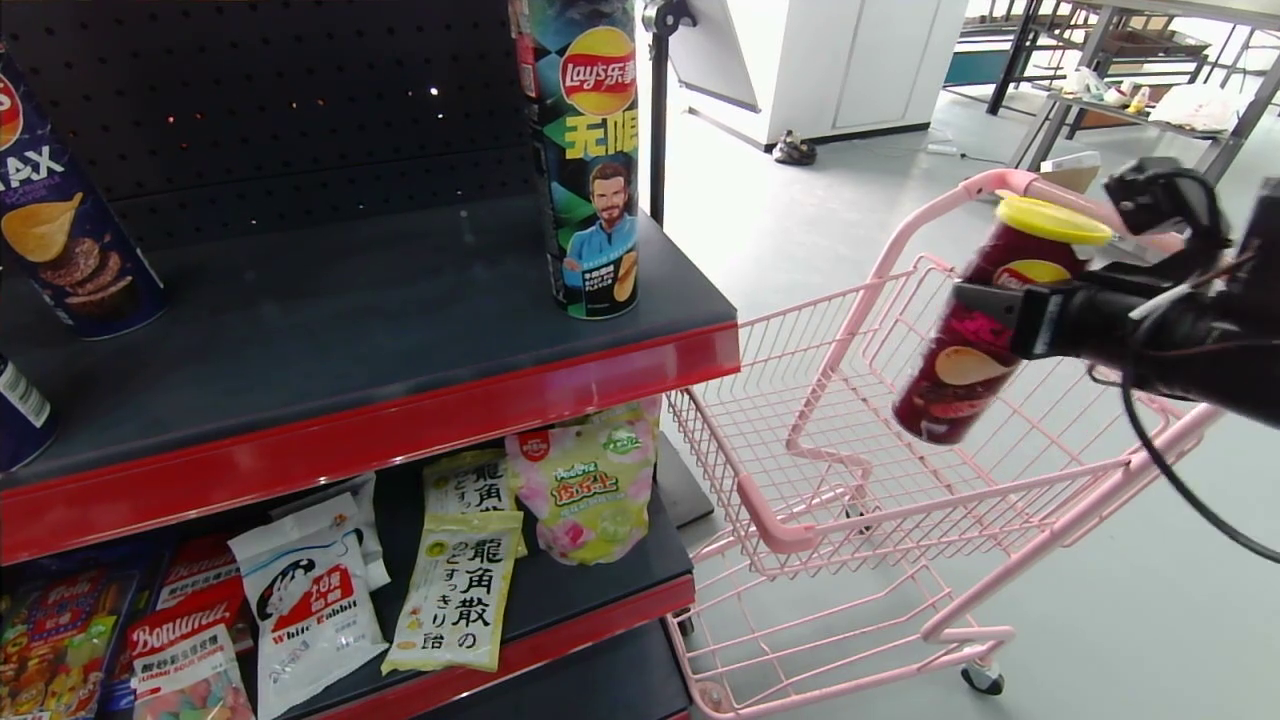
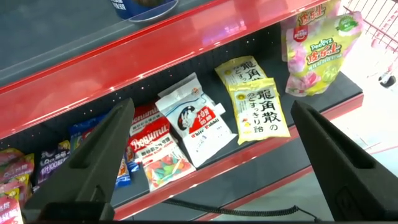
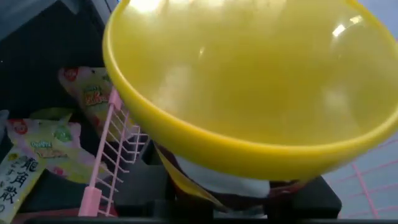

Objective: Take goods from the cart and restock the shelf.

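My right gripper [image 1: 985,310] is shut on a dark red chip can [image 1: 965,350] with a yellow lid [image 1: 1052,218]. It holds the can tilted in the air above the pink cart [image 1: 850,470], to the right of the shelf. The yellow lid [image 3: 242,81] looms close in the right wrist view, with the can body [image 3: 230,186] below it. My left gripper [image 2: 211,162] is open, its two dark fingers [image 2: 93,155] spread wide in front of the lower shelf of snack bags.
On the dark top shelf [image 1: 330,330] with its red edge stand a tall green chip can [image 1: 590,160] at the right and a blue can [image 1: 60,220] at the left. The lower shelf holds candy bags [image 1: 460,580]. Open floor lies beyond the cart.
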### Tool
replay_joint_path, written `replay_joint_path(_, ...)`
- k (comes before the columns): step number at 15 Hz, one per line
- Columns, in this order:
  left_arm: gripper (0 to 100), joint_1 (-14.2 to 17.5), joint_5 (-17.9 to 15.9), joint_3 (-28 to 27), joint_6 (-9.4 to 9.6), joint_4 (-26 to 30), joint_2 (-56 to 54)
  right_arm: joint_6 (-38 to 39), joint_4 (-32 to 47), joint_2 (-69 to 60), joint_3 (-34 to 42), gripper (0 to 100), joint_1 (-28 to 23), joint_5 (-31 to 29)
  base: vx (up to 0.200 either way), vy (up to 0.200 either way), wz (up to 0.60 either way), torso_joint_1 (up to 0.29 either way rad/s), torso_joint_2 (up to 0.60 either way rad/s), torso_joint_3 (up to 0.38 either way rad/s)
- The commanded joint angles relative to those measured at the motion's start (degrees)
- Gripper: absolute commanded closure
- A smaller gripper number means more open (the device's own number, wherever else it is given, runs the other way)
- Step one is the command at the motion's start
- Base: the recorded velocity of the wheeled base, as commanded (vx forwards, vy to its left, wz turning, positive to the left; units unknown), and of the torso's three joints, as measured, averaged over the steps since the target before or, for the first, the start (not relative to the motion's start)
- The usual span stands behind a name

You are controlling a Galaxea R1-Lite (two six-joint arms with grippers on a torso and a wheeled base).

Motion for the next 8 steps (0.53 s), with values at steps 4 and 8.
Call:
replay_joint_path(4,0,-0.09,-0.47,2.13,-0.01,-0.36,-2.19,-2.96,36.73,-40.97,9.06,100,-4.79,-1.41,0.0,0.0,0.0,0.0,0.0,0.0)
replay_joint_path(8,0,0.09,-0.12,1.87,-0.1,0.61,-6.15,-4.46,37.69,-51.07,19.43,100,-7.42,-8.0,0.0,0.0,0.0,0.0,0.0,0.0)
